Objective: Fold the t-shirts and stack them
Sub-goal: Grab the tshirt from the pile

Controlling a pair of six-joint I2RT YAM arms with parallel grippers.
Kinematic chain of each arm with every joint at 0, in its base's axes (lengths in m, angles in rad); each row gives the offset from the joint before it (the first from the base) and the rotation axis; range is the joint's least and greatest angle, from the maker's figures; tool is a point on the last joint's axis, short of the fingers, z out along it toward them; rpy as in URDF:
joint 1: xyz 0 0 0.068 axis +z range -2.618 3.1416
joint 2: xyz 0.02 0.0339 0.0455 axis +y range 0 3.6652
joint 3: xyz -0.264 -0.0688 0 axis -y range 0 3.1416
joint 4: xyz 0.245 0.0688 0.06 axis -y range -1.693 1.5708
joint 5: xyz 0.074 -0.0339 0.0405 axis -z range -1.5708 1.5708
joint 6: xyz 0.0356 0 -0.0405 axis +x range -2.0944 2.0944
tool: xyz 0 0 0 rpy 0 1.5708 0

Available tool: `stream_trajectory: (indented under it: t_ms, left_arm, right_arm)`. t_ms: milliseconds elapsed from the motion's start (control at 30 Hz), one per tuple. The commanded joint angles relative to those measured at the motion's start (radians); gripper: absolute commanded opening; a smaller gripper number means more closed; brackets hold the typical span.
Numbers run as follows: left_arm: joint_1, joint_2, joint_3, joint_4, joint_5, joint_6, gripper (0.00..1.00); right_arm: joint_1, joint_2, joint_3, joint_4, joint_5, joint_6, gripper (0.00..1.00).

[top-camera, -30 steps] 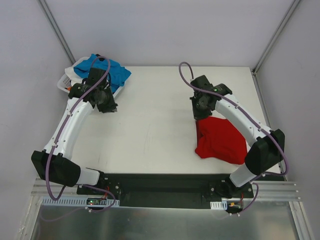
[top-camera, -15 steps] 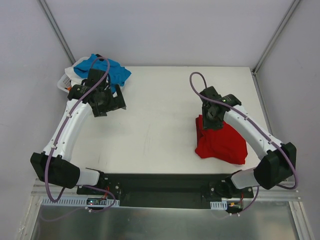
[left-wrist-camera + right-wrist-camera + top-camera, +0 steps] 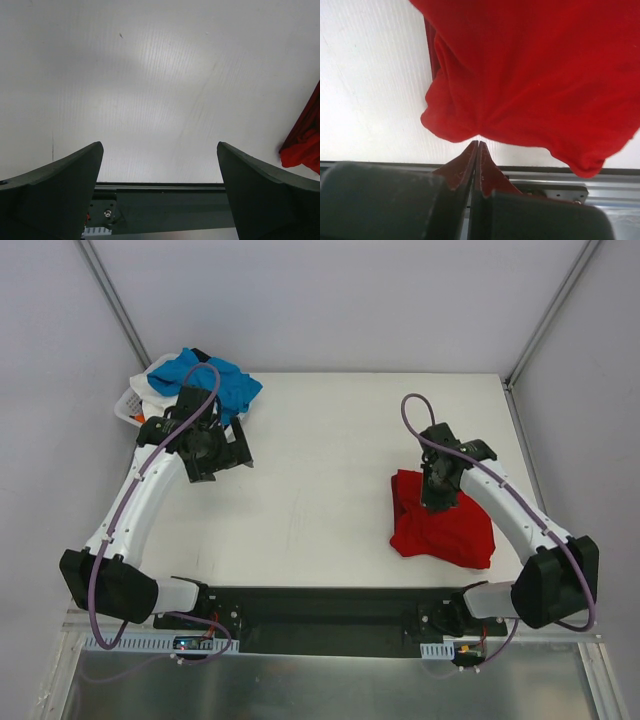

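The red t-shirt lies crumpled on the right side of the white table; it fills the right wrist view. My right gripper is over its upper middle, jaws shut, tips empty above the red cloth. The turquoise t-shirt sits heaped on a white basket at the far left corner. My left gripper hovers just in front of that heap, wide open, nothing between its fingers; the red t-shirt shows at that view's right edge.
White cloth peeks from under the turquoise t-shirt in the basket. Below the table's near edge runs a black rail. Grey walls with metal posts close off the back and sides.
My left gripper opened wide and turned slightly by the basket. My right gripper moved right and toward the near edge over the red t-shirt and is shut on nothing.
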Motion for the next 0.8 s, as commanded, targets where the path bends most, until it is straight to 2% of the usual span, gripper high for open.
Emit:
stream_trajectory:
  t_ms: [0, 200, 567, 767]
  left_arm:
    - [-0.008, -0.030, -0.006, 0.011, 0.029, -0.020, 0.99]
    - [-0.008, -0.032, 0.012, 0.011, 0.023, -0.009, 0.99]
    - [-0.008, -0.061, -0.012, 0.005, 0.003, -0.003, 0.99]
    - [-0.007, -0.040, 0.011, -0.003, 0.000, 0.003, 0.99]
  right_arm:
    - [-0.072, 0.087, 0.003, 0.083, -0.145, 0.004, 0.01]
    - [-0.154, 0.211, 0.029, 0.121, -0.251, -0.010, 0.01]
    - [-0.184, 0.271, -0.078, 0.218, -0.412, 0.059, 0.01]
    - [-0.186, 0.282, -0.092, 0.227, -0.450, 0.081, 0.01]
